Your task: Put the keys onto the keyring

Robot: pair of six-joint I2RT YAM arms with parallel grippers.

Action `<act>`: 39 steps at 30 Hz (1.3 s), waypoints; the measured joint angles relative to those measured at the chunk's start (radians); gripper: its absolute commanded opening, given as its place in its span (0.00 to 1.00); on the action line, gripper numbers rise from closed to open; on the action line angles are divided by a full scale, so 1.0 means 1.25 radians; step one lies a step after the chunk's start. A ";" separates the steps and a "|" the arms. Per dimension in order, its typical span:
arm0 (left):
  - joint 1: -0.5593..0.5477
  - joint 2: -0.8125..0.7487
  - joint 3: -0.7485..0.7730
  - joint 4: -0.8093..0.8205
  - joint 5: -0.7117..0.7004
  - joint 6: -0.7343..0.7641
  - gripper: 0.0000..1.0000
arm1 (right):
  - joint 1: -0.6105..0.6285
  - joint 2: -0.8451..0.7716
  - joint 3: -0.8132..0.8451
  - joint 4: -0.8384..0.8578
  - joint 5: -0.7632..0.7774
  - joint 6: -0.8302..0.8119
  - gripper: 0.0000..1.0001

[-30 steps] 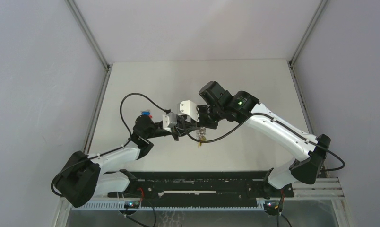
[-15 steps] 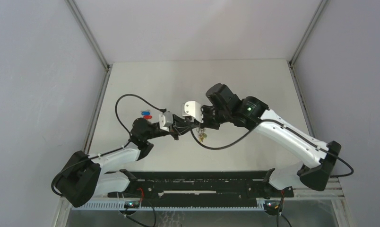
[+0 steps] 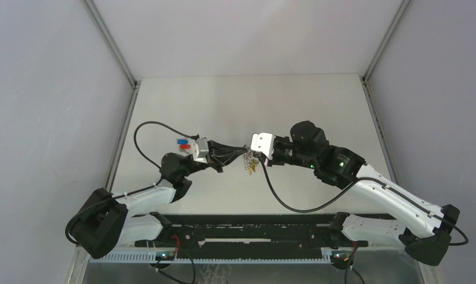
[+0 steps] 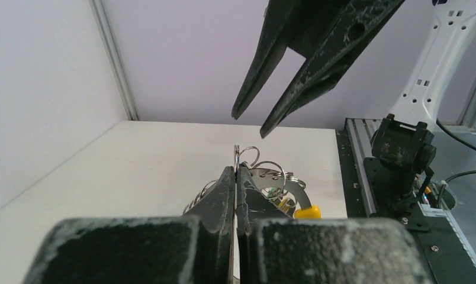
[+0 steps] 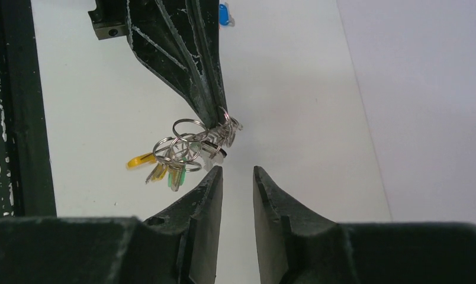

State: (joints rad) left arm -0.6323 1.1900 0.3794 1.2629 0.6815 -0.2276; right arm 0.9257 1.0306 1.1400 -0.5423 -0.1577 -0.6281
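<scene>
The keyring [image 3: 249, 164] is a bunch of silver rings and chain with a yellow strip [image 5: 140, 160] and a green tag [image 5: 175, 177]. It hangs above the table from my left gripper [image 3: 241, 155], which is shut on one of its rings. The left wrist view shows the ring [image 4: 265, 171] pinched at my shut left gripper's [image 4: 236, 167] tips. My right gripper [image 5: 235, 170] is open and empty. It points at the keyring [image 5: 185, 145] from the right, a small gap away, and also shows in the left wrist view [image 4: 250, 124]. I cannot make out the tiny black-headed key.
The pair of blue- and red-headed keys [image 3: 183, 143] lies on the white table [image 3: 247, 100] just left of my left wrist. Grey walls close the table on three sides. The black rail [image 3: 247, 228] runs along the near edge.
My right gripper has risen a little and begun to open beside the keyring and its arm has swung low and right. My left gripper has risen a little with the keyring.
</scene>
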 measured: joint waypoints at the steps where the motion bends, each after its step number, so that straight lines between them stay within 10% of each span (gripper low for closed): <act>1: 0.000 0.000 0.000 0.001 -0.002 -0.001 0.00 | 0.000 0.002 -0.008 0.012 -0.001 0.000 0.26; 21: 0.000 -0.005 -0.004 0.013 -0.061 -0.006 0.00 | 0.000 0.031 -0.018 0.084 -0.039 0.002 0.24; 39: -0.012 -0.028 -0.016 0.038 -0.089 -0.005 0.00 | 0.001 0.065 -0.018 0.096 -0.010 0.012 0.00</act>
State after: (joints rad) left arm -0.6476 1.1553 0.3588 1.3102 0.5697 -0.2344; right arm 0.9272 1.1122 1.1172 -0.4221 -0.1703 -0.6128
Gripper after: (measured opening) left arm 0.008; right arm 0.010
